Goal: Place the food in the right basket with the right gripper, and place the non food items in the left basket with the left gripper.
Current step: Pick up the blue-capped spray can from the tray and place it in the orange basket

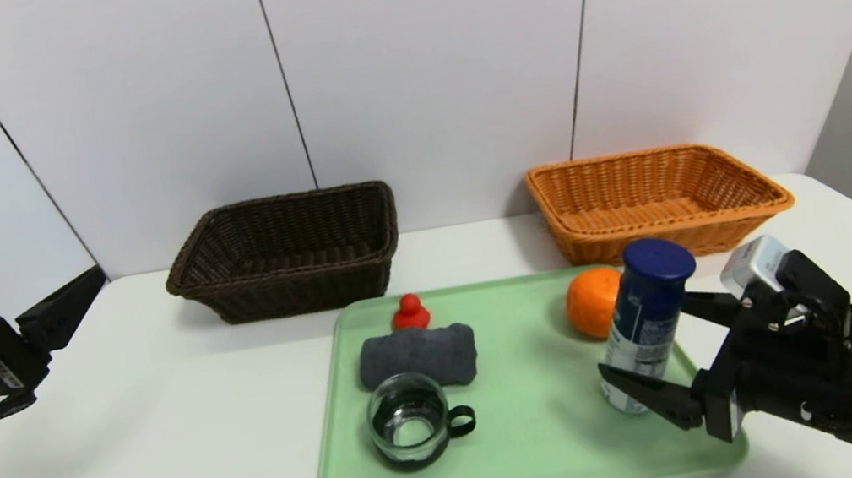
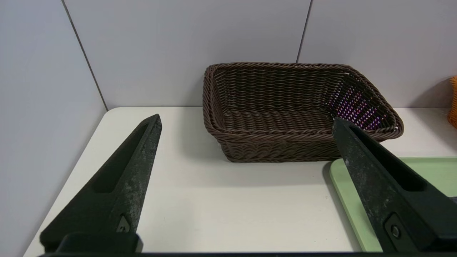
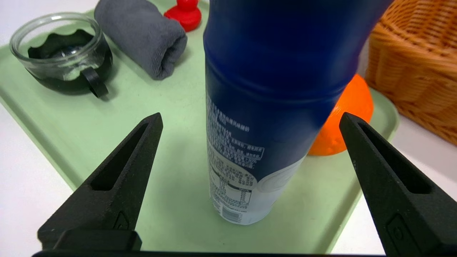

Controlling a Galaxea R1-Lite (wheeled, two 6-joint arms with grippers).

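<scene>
Right gripper (image 1: 661, 356): at the near right corner of the tray, jaws spread wide, one finger on each side of the blue bottle; no contact visible, nothing held.

Blue bottle (image 1: 645, 324): upright on the right part of the tray, dark blue cap and upper body, white lower part with printed label. It stands between the open fingers of the right gripper.

Orange (image 1: 592, 302): round fruit on the tray, just beyond the bottle to its far left, near the tray's far right corner.

Green tray (image 1: 541, 426): pale green, flat on the white tabletop (image 1: 130, 474), central and near.

Glass cup (image 1: 412, 421): clear with a dark handle, on the near left part of the tray.

Grey towel (image 1: 417, 356): rolled, lying just beyond the cup, left part of the tray.

Red toy (image 1: 409, 312): small, at the far edge of the tray, just behind the towel.

Orange basket (image 1: 659, 198): woven, on the far right of the tabletop beyond the tray, nothing seen inside.

Brown basket (image 1: 287, 252): dark woven, far left of centre, nothing seen inside.

Left gripper (image 1: 30, 306): raised at the left edge of the scene, well apart from the tray, jaws spread wide and holding nothing, pointing toward the brown basket.
</scene>
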